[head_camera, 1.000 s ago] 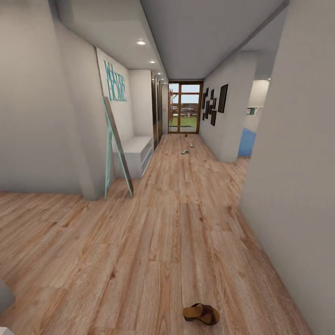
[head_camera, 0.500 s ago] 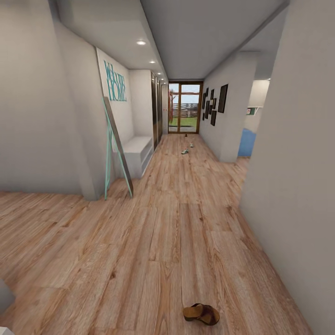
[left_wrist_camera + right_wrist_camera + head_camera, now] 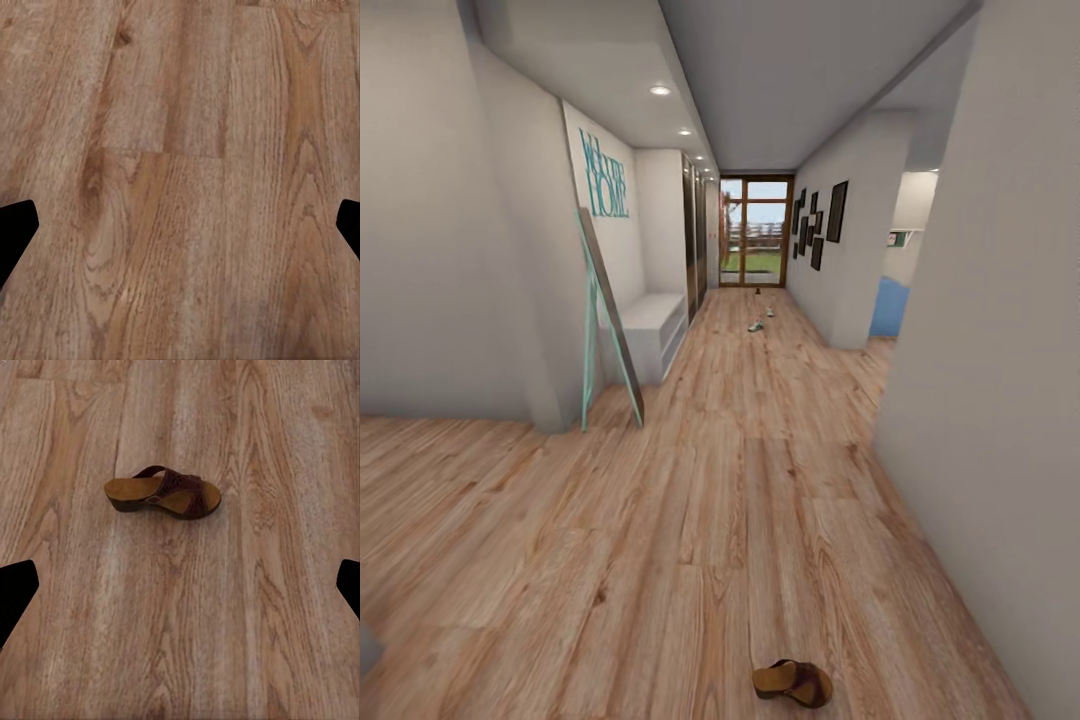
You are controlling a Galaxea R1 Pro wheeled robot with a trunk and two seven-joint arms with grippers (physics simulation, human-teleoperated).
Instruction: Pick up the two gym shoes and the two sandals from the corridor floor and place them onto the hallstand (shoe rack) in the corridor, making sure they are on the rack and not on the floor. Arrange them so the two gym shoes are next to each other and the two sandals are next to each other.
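Corridor floor [image 3: 690, 520] holds one sandal [image 3: 792, 682] (far shoes blurred); both jaws spread, empty

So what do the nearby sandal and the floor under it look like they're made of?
The sandal looks like a tan, cork-like or leather footbed with dark maroon straps that have a slight sheen, possibly leather or a synthetic; the render leaves that open. The corridor floor looks like light brown wood planks or laminate: visible grain, knots and plank seams, matte to satin finish.
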